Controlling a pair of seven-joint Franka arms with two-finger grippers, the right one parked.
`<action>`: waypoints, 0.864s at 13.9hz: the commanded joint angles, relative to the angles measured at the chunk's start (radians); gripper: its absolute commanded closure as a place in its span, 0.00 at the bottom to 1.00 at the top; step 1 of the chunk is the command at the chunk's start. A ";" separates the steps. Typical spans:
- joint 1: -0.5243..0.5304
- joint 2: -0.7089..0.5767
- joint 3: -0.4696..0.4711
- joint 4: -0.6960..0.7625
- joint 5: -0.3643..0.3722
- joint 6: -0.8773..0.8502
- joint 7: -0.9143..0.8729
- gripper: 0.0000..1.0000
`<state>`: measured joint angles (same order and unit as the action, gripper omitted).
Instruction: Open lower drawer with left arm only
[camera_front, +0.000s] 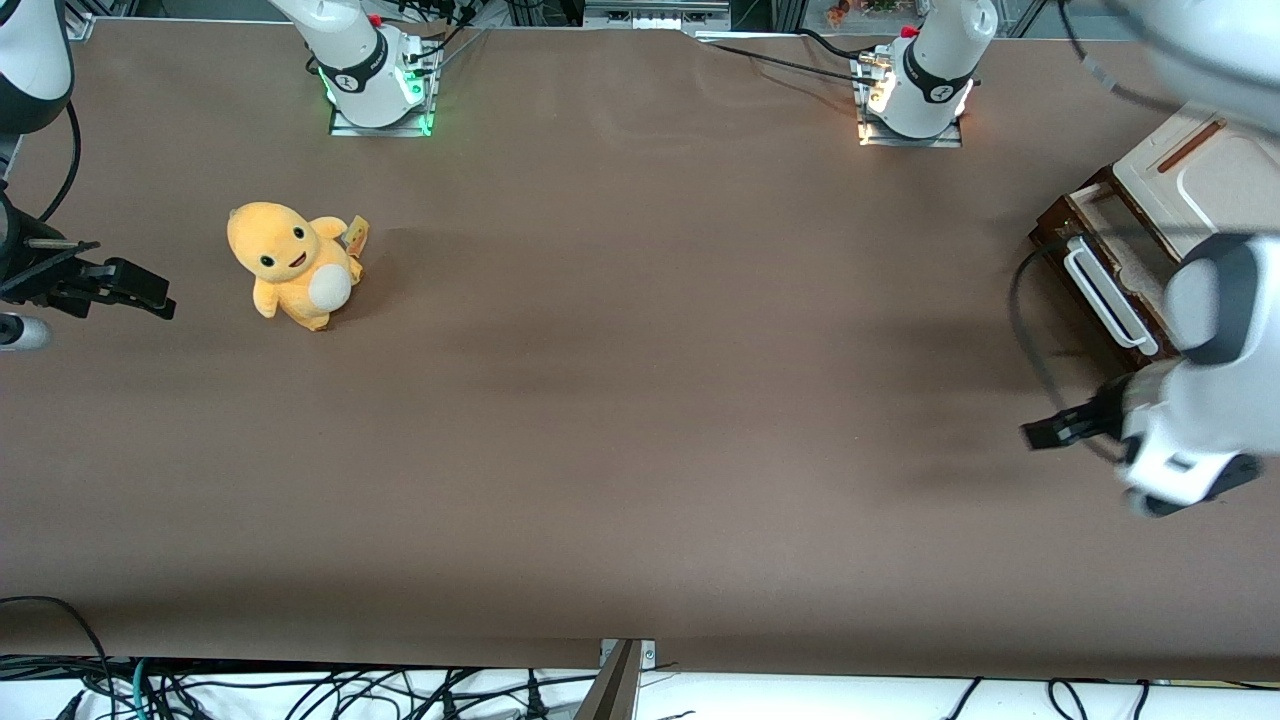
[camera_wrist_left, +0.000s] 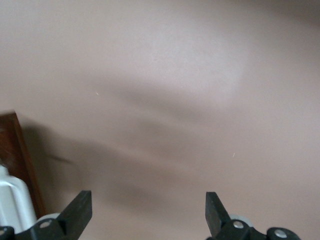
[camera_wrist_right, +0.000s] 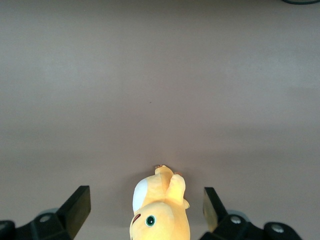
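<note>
**Approach to the handle, nothing gripped yet**

Your lower drawer (camera_front: 1098, 262), the shallow one with the glossy dark brown wooden front and white bar handle (camera_front: 1105, 292), sits at the working arm's end of the brown-covered bench (camera_front: 640, 400), under the cream panel (camera_front: 1195, 165) with the thin brown strip. A band of pale inside shows above its front, so it looks slightly out already, though the arm hides part of it and you should not rely on that.

The large white jointed left arm (camera_front: 1200, 400) hangs over that end, and its black 2-finger gripper (camera_wrist_left: 149, 212) is near the drawer but nearer the front camera than the handle, touching nothing. In the wrist view its fingers (camera_wrist_left: 80, 210) stand wide apart over bare bench, with the brown drawer front and white handle just at the edge.

You are at the reach step. Next, bring the spread fingers around the bar, close on it, then pull straight out along the drawer's travel.
</note>
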<state>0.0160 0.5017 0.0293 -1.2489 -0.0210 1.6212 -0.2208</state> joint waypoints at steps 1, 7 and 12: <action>0.033 -0.231 0.011 -0.245 -0.022 0.065 0.226 0.00; -0.048 -0.457 0.011 -0.337 -0.014 0.092 0.235 0.00; -0.081 -0.499 0.004 -0.388 -0.014 0.060 0.233 0.00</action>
<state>-0.0705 0.0308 0.0286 -1.6022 -0.0213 1.6772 -0.0077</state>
